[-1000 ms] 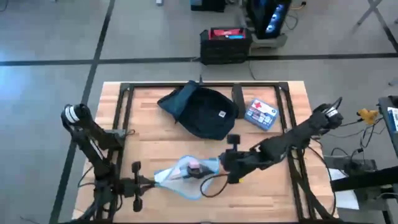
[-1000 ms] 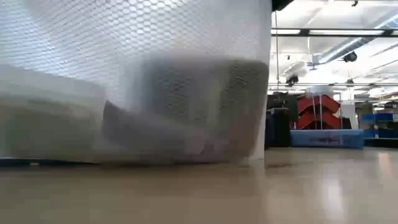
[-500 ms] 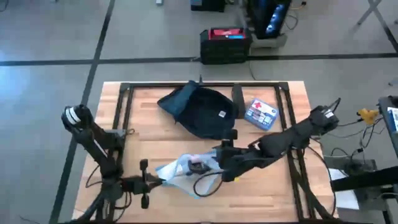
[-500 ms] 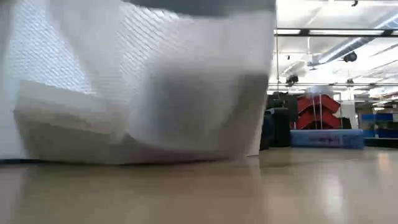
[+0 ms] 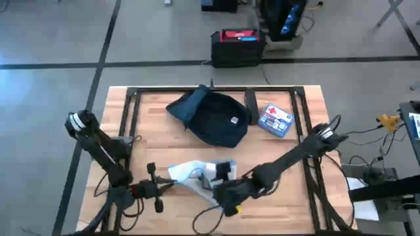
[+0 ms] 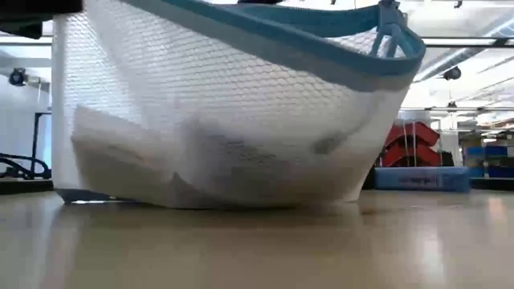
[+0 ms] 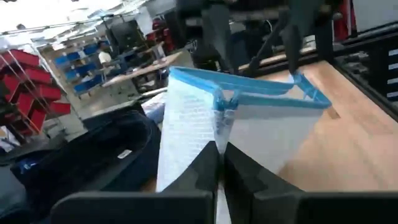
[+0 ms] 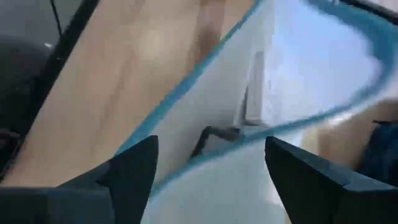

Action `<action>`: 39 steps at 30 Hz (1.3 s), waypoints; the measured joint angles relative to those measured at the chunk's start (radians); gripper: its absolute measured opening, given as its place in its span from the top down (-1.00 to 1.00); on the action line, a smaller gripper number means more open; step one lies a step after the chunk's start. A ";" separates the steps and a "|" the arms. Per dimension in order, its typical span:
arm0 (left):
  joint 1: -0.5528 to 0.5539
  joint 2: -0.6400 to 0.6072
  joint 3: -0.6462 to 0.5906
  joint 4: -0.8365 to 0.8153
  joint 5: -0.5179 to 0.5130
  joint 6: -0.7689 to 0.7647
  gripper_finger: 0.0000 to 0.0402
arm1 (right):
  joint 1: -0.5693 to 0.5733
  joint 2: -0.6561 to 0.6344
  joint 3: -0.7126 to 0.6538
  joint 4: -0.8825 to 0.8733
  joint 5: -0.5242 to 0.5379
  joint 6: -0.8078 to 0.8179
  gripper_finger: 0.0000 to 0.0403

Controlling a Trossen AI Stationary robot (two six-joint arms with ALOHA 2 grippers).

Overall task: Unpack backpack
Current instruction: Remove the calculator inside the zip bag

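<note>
- No text, number or brand was legible anywhere.
- The backpack [image 5: 216, 118] bore a small light patch [image 5: 233, 120], its marking too small to read.

- Both arms were dark, near-black, built of slim jointed links.
- The left arm [image 5: 98, 147] carried a white band at its outer joint.
- The right arm [image 5: 295, 154] showed a pale fitting at its outer joint, with thin black cables looping beside it.
- The right end effector [image 8: 208, 168] had two broad, flat, dark fingers [image 8: 134, 171].
- The left end effector [image 7: 221, 171] had dark, angular fingers.
</note>
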 joint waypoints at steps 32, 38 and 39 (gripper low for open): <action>-0.157 0.014 0.000 -0.143 0.340 -0.171 1.00 | -0.055 0.164 0.120 -0.311 0.061 0.008 -0.17; -0.071 0.010 0.000 -0.140 0.340 -0.174 0.87 | -0.087 0.202 0.120 -0.164 0.224 -0.166 -0.13; -0.059 0.010 0.000 -0.142 0.340 -0.180 0.83 | -0.093 0.202 0.120 -0.160 0.241 -0.180 -0.13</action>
